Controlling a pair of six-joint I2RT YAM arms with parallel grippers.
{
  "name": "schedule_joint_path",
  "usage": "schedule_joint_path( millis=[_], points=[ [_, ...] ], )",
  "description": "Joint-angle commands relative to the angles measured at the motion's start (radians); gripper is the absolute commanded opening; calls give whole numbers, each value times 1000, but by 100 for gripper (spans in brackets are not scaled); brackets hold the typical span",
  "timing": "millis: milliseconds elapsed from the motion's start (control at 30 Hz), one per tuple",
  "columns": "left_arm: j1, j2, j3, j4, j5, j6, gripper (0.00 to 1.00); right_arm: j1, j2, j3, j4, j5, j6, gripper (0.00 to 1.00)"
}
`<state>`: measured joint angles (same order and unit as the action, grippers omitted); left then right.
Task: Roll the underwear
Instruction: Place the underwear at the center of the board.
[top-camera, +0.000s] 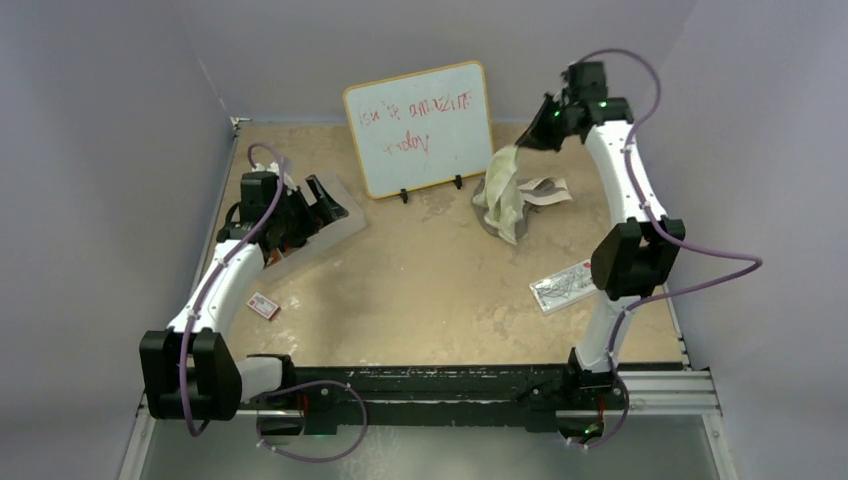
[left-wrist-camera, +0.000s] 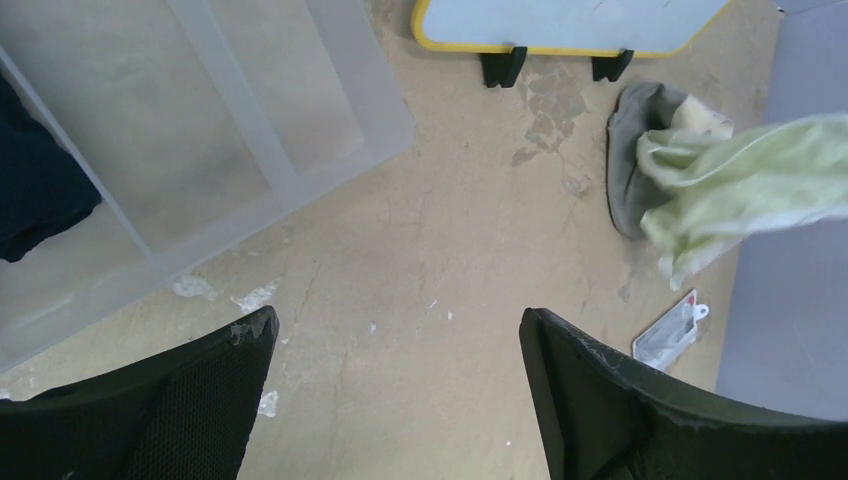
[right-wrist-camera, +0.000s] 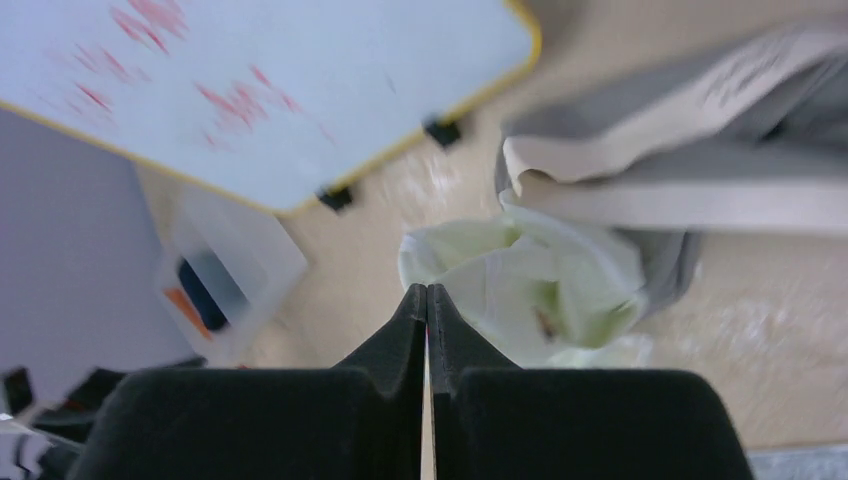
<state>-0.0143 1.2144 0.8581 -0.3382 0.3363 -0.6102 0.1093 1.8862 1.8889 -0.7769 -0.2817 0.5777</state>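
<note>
My right gripper (top-camera: 528, 138) (right-wrist-camera: 427, 292) is raised at the back right and shut on a corner of the pale cream underwear (top-camera: 505, 185) (right-wrist-camera: 530, 285). That garment hangs down from it (left-wrist-camera: 740, 185). Beneath it on the table lies the grey underwear (top-camera: 540, 190) (right-wrist-camera: 700, 160) (left-wrist-camera: 628, 150) with a beige waistband, crumpled. My left gripper (top-camera: 320, 200) (left-wrist-camera: 395, 320) hovers open and empty at the left, beside a clear bin (top-camera: 335, 228) (left-wrist-camera: 200, 120). Navy underwear (left-wrist-camera: 35, 190) (right-wrist-camera: 205, 290) sits inside the bin, and an orange one (right-wrist-camera: 185, 305) shows beside it.
A small whiteboard (top-camera: 420, 125) (left-wrist-camera: 570, 20) (right-wrist-camera: 250, 90) with red writing stands upright at the back centre. A white printed card (top-camera: 565, 285) (left-wrist-camera: 670, 335) lies near the right arm. A small red and white tag (top-camera: 263, 305) lies by the left arm.
</note>
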Motion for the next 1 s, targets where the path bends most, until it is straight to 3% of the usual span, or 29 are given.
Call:
schedule_joint_path(
  millis=[0, 67, 200, 267, 433, 567, 833, 967],
  points=[
    [-2, 2, 67, -7, 50, 8, 89, -95, 60, 301, -178, -68, -44, 0],
    [-3, -31, -14, 50, 50, 36, 87, -96, 34, 223, -155, -109, -108, 0],
    [-5, -162, -203, 143, -17, 59, 87, -88, -196, -209, 196, -312, -130, 0],
    [-8, -236, -270, 196, 14, 18, 88, -87, -297, -338, 323, -395, -114, 0],
    [-12, -333, -266, 121, 74, -8, 88, -54, -372, -326, 250, -544, -224, 0],
    [-12, -356, -277, 103, 93, 4, 89, 51, -471, -315, 175, -504, -245, 0],
    [-12, -320, -252, 146, 138, -2, 89, 213, -765, -682, 420, -443, 91, 0],
    [-13, -323, -236, 114, 149, 6, 89, 235, -826, -764, 444, -437, 167, 0]
  ],
)
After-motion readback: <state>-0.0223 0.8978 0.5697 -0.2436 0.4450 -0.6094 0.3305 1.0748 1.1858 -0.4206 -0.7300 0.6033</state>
